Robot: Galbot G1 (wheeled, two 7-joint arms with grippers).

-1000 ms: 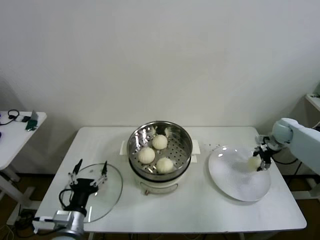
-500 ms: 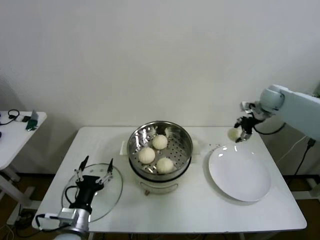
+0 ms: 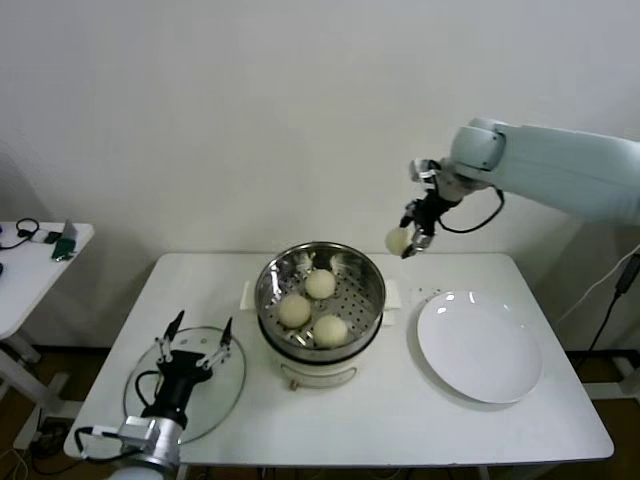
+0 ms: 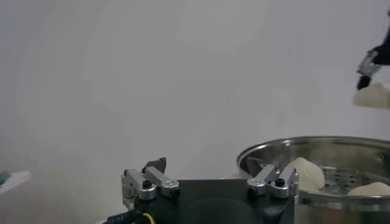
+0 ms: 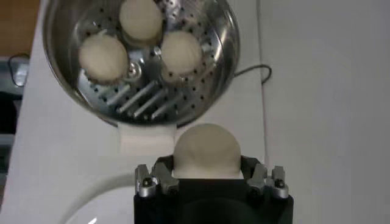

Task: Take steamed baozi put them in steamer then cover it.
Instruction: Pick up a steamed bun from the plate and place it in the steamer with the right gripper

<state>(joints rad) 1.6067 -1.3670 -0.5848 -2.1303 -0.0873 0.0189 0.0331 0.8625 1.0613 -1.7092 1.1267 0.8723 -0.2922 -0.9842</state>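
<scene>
The steel steamer [image 3: 368, 290] stands mid-table with three baozi [image 3: 294, 310] on its perforated floor [image 5: 152, 103]. A further baozi [image 3: 399, 240] hangs in the air just beyond the steamer's back right rim, and my right gripper [image 3: 412, 238] is shut on it. The right wrist view shows that bun [image 5: 206, 149] between the fingers, with the pot below and ahead. My left gripper [image 3: 197, 335] is open above the glass cover [image 3: 228, 385], which lies flat at the table's front left. The left wrist view shows the steamer rim [image 4: 317, 146] off to one side.
An empty white plate [image 3: 480, 345] lies right of the steamer. A small side table [image 3: 30, 260] with cables stands far left. The wall is close behind the table.
My right gripper lifted the baozi off the plate and carried it up and left towards the steamer. The left gripper shifted slightly over the cover.
</scene>
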